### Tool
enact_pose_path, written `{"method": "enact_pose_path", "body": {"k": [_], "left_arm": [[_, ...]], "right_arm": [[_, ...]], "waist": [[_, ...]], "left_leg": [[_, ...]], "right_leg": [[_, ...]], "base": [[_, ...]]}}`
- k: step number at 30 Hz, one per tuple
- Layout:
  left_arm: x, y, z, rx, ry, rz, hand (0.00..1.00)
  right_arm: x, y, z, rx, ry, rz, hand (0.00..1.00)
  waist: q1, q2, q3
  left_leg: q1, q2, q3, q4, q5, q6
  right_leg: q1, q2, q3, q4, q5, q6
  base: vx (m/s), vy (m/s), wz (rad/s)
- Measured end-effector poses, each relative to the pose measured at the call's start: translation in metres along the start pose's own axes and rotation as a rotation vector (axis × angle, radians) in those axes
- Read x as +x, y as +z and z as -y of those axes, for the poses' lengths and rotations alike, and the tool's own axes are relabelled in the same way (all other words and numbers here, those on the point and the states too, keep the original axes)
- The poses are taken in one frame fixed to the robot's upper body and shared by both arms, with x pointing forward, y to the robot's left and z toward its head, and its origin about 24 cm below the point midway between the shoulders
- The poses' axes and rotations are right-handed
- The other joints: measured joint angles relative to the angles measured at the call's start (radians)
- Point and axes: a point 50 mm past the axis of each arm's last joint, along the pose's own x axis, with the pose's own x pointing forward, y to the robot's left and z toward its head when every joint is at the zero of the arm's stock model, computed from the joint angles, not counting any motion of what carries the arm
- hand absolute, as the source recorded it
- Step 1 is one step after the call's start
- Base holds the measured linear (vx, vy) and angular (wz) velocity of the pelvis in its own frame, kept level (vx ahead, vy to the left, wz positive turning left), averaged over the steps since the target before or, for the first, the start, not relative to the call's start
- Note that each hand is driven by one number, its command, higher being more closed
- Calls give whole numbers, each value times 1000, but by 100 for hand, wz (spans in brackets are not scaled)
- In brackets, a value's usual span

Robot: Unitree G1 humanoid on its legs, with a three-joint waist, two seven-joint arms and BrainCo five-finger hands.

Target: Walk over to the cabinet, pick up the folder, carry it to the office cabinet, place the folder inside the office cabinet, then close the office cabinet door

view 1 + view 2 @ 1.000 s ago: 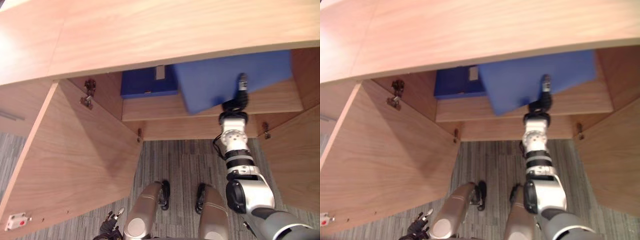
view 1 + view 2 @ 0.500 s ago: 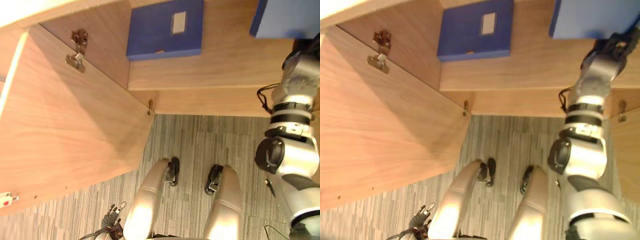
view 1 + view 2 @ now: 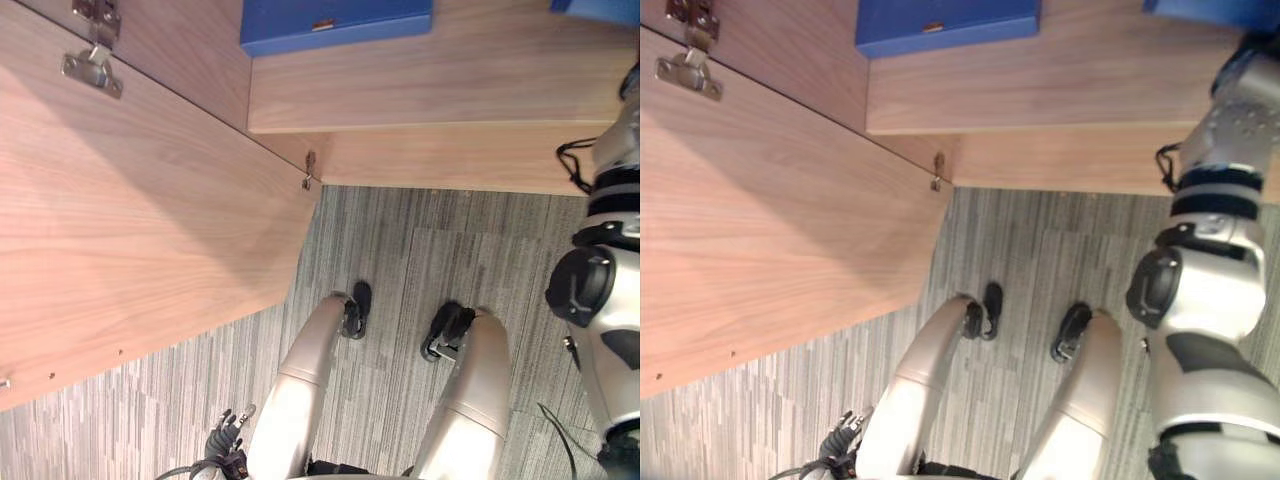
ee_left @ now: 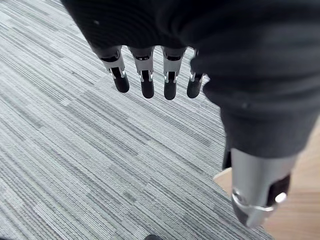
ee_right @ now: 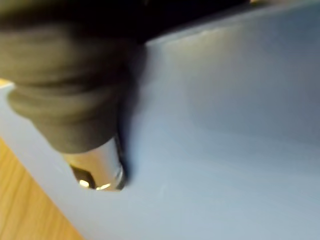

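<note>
Right hand (image 5: 95, 165) thumb clamps folder (image 5: 225, 125) face, steadying it over far-right cabinet shelf (image 3: 420, 80) for placement; left hand (image 4: 145, 80) slack-fingered, idle over carpet (image 4: 75, 150).

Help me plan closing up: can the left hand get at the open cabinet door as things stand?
Probably yes. The left hand hangs open and empty above the carpet, the open door stands out on its side, and nothing lies between them.
</note>
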Motion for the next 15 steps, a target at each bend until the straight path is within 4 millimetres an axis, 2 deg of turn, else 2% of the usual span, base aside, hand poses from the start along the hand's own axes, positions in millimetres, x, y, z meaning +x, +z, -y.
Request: {"method": "enact_pose_path", "body": {"k": [6, 11, 15], "left_arm": [[-6, -26, -2, -16, 31, -103, 0], [-6, -28, -1, -19, 33, -112, 0], [-6, -28, -1, -23, 32, -115, 0]], "right_arm": [[-1, -1, -13, 23, 22, -10, 0], [-1, -3, -14, 15, 22, -13, 0], [-3, -11, -18, -97, 60, -41, 0]], "waist": [[0, 0, 1], [1, 1, 2], [0, 1, 3]], "left_leg": [[-27, -8, -6, 1, 7, -11], [-27, -9, -12, -1, 10, -17], [-29, -7, -14, 2, 11, -18]], "right_leg": [[-31, -10, 0, 21, -13, 2], [-30, -9, -4, 24, -13, 1], [-28, -8, -7, 22, -13, 2]], "base": [[52, -53, 11], [57, -39, 3], [54, -26, -1]]}}
